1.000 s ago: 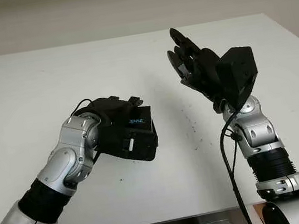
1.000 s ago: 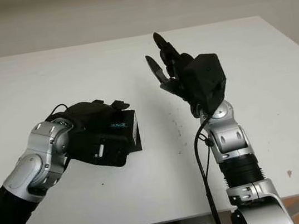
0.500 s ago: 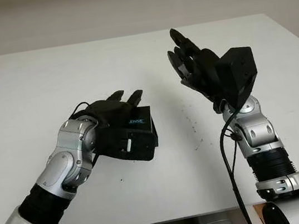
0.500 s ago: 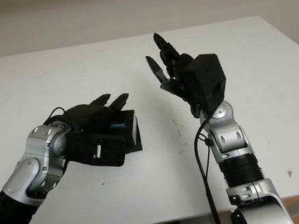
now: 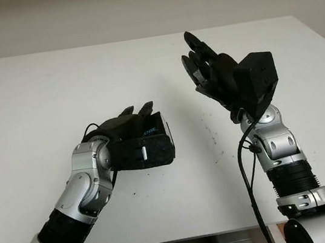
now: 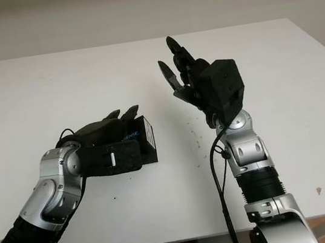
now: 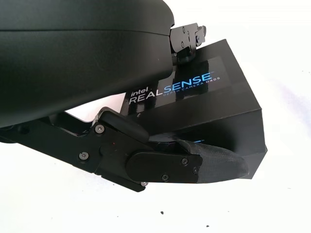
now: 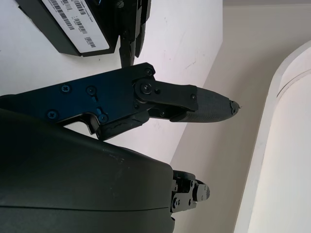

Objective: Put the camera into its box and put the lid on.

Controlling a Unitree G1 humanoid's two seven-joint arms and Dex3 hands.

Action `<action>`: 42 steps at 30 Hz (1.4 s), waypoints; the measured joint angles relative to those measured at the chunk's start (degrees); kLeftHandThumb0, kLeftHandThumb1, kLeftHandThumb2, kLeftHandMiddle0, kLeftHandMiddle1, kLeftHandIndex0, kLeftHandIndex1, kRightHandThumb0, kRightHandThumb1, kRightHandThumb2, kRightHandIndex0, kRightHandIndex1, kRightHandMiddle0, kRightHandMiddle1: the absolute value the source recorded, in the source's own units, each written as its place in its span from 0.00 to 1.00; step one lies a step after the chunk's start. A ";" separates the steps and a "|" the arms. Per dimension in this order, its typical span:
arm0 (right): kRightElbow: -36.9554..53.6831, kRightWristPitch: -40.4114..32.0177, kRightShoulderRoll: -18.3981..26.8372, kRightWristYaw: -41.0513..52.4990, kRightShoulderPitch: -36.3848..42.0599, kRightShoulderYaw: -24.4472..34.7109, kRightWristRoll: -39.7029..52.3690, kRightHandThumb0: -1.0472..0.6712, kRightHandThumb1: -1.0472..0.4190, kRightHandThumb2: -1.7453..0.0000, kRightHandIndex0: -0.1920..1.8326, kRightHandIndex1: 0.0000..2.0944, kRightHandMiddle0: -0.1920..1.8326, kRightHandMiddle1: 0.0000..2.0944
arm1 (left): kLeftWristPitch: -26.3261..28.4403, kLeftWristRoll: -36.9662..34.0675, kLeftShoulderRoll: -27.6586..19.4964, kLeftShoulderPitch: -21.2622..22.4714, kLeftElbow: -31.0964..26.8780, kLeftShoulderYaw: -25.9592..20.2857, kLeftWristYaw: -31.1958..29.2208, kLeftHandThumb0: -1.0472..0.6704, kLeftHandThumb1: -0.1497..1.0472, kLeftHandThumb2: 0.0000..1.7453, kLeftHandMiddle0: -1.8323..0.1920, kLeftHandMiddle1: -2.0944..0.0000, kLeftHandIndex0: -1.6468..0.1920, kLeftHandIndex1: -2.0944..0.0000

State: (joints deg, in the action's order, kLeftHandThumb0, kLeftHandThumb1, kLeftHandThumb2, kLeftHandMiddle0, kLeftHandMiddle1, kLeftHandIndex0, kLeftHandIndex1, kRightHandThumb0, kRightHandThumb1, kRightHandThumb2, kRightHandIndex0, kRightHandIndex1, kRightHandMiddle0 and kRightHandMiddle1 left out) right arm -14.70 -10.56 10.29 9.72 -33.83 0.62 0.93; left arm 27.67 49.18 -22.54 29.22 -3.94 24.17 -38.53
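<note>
Nearest to you, your left hand [image 5: 130,140] sat low over the white table top [image 5: 36,97], and its fingers were not closed on anything: two fingertips [image 5: 146,107] stuck out past the far top edge of the black rectangular cardboard box printed with RealSense lettering [image 5: 157,135], while a lower padded finger [image 7: 214,165] lay along the box's near side face. I judged that a loose cradle, not a grip, though whether that pad actually touched the card you could not tell. The box itself lay on the table, lid on, just ahead of that palm and to its inner side, with its long axis running roughly across you, end face toward your right arm. No camera was visible outside it.

Farther out and well apart, your right hand [image 5: 213,71] was raised clear above the table, open and holding nothing, palm turned toward the box. So the left was plainly the nearer hand; any next move on the box turned on it, with the box lying between its fingers.
</note>
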 measured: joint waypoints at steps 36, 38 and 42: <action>-3.42 3.22 -1.20 0.57 -0.20 0.05 -0.11 0.22 0.00 0.71 0.09 0.03 0.11 0.05 | -6.38 -27.98 -2.59 5.35 -5.53 -12.61 -2.45 0.12 1.00 0.19 1.00 1.00 1.00 1.00; -3.42 3.21 -1.18 0.53 -0.20 0.04 -0.25 0.22 0.00 0.71 0.09 0.03 0.11 0.05 | -6.47 -31.39 -1.78 4.69 -5.27 -14.55 -0.95 0.12 1.00 0.18 1.00 1.00 1.00 1.00; -3.40 2.53 -0.84 0.46 -0.20 0.03 -0.69 0.21 0.00 0.71 0.09 0.03 0.10 0.05 | -9.73 -38.98 -0.72 3.65 -4.06 -20.15 2.51 0.13 1.00 0.15 1.00 1.00 1.00 1.00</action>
State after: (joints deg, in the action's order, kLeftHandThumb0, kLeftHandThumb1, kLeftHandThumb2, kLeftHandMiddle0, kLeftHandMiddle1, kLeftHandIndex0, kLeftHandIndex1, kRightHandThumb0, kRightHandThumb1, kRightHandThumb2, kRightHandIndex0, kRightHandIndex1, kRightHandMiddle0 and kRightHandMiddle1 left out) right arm -18.10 -8.03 9.45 10.17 -34.03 0.65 0.24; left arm 17.94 10.20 -23.26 32.88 -8.01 4.02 -36.03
